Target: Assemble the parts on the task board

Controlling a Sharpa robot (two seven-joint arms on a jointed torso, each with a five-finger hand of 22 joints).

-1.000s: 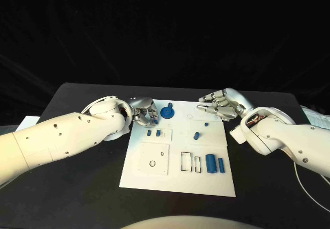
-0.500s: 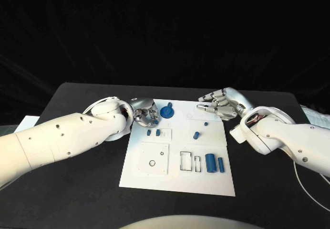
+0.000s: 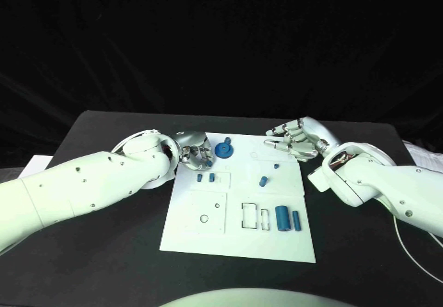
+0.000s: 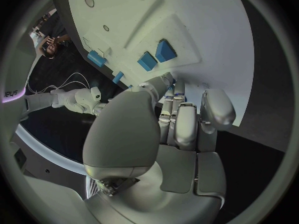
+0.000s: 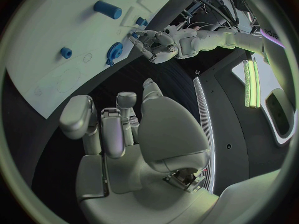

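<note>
step: reach for the blue gear [image 3: 225, 151] near the task board [image 3: 238, 246] far edge | my left hand [image 3: 192, 155] just beside it — fingers curled in, holding a small blue part | my right hand [image 3: 296, 142] at the far right corner, spread, empty | tip: pinch the gear by its rim — lift it straight.

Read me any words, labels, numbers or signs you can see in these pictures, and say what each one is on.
No text can be read.
The task board carries only outlined shapes and blue parts, no lettering.
At the rim of the left wrist view, a white panel bears dark marks, cut off and too bent to read.
The left hand and right hand carry no visible labels.
</note>
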